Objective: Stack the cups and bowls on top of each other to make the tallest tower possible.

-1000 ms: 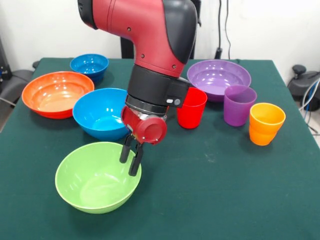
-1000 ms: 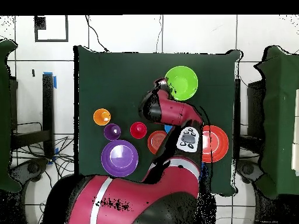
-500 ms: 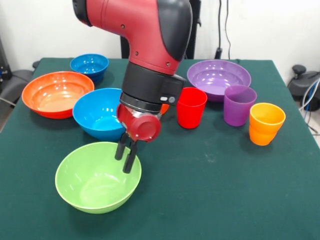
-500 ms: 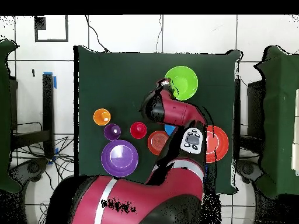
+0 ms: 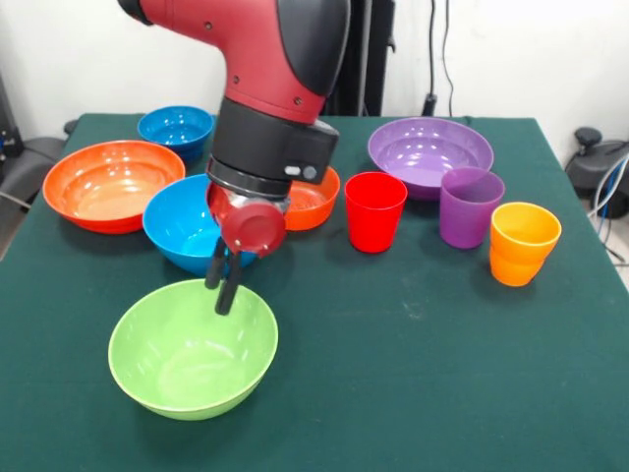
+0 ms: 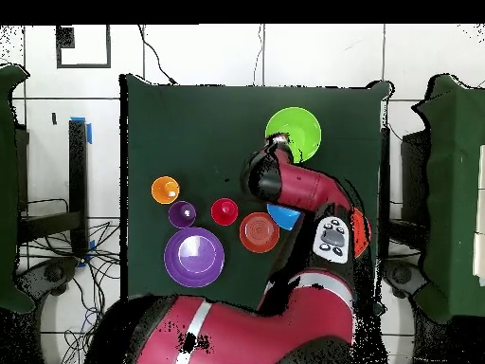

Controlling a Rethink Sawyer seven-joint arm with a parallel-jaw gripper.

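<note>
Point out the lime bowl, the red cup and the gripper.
lime bowl (image 5: pixel 187 359), front view, inner floor.
red cup (image 5: pixel 374 218), front view, outer wall.
gripper (image 5: pixel 220 293), front view, between its fingertips.

A dark green cloth-covered table (image 5: pixel 462 374) is filling the front view, with black cables (image 5: pixel 433 49) hanging against the white wall behind; overhead, cables (image 6: pixel 57 248) are trailing over the white tiled floor (image 6: pixel 204 55)
</note>
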